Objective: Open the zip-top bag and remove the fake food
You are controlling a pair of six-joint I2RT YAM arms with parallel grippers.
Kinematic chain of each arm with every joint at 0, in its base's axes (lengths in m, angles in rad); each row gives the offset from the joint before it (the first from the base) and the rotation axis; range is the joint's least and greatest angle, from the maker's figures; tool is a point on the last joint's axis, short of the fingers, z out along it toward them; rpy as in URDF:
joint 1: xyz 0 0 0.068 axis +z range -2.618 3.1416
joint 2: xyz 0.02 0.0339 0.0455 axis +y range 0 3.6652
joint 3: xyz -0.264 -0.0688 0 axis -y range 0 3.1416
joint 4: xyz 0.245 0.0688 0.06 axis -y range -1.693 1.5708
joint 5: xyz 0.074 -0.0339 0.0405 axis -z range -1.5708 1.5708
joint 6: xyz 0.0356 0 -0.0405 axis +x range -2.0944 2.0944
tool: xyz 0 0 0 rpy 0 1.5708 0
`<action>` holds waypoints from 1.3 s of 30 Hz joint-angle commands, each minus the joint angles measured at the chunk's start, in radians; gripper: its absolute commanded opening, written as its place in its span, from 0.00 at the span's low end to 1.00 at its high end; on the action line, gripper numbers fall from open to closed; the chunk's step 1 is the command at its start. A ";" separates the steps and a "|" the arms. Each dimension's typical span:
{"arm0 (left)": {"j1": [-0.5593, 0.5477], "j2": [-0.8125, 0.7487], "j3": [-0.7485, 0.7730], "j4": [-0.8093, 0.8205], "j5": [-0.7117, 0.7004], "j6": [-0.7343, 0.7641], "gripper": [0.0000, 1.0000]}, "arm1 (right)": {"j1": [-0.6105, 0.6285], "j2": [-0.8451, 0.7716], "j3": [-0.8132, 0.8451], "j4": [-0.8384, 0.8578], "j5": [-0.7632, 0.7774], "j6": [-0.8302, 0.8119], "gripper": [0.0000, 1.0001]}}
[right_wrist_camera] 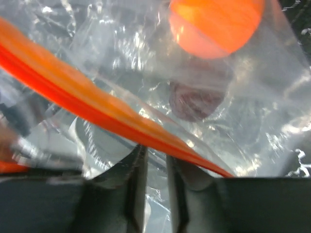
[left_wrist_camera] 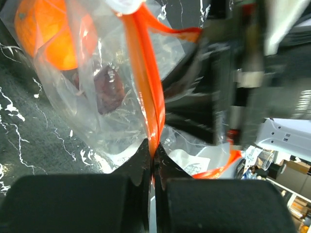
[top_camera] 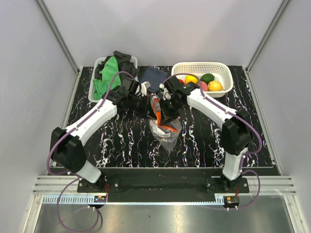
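Nearest the lens: the two black pads of my left gripper (left_wrist_camera: 153, 162), pressed flat together with the red-orange zip strip (left_wrist_camera: 146, 87) clamped between them

Right gripper (right_wrist_camera: 154, 162): fingers stand close with a narrow slot between them; clear film lies in the slot and the strip slants past just above the tips; whether I truly have it pinched I cannot tell

Zip-top bag (top_camera: 166, 137): hung between my two grippers over the middle of the table (top_camera: 121, 141), belly sagging low; I cannot tell if it touches the top

Mouth: looks partly parted to me, one run of strip in my left grip and another off toward my right side

Fake food inside: an orange fruit (left_wrist_camera: 48, 34) and a dark brown piece (left_wrist_camera: 107, 90), close together in the pouch

Fake food elsewhere: yellow, green and pink pieces lying in the white basket (top_camera: 224, 73) at the far right

Risk one: if my right fingers hold only slack film, a pull apart would slip off and the zip would stay as it is

Risk two: pulling with both grips on the same lip would drag the whole pouch sideways and not spread the mouth

Risk three: tilting the mouth down could roll the round orange fruit out and away across the smooth top

Edges: my wrists are nearly touching over the bag; the bin of green cloth (top_camera: 109, 73) sits behind my left arm, a dark folded cloth (top_camera: 153, 77) just behind the bag

Open room: bare table toward me and to either side, enough to draw my grippers apart
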 commanded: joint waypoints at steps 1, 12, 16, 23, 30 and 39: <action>-0.004 -0.025 -0.020 0.099 0.041 -0.038 0.00 | 0.028 0.046 -0.045 0.074 0.015 0.000 0.35; -0.004 -0.013 -0.040 0.107 0.074 -0.019 0.00 | 0.027 0.104 -0.082 0.111 0.133 -0.026 0.58; -0.004 -0.012 -0.054 0.107 0.081 -0.009 0.00 | 0.028 0.124 -0.088 0.128 0.148 -0.026 0.67; -0.004 -0.004 -0.066 0.094 0.083 0.017 0.00 | 0.028 0.169 -0.111 0.183 0.124 -0.019 0.76; -0.004 -0.009 -0.083 0.084 0.077 0.034 0.00 | 0.028 0.204 -0.105 0.191 0.110 -0.022 0.73; -0.002 -0.005 -0.074 0.068 0.064 0.044 0.00 | 0.028 0.029 -0.057 0.119 0.116 0.017 0.45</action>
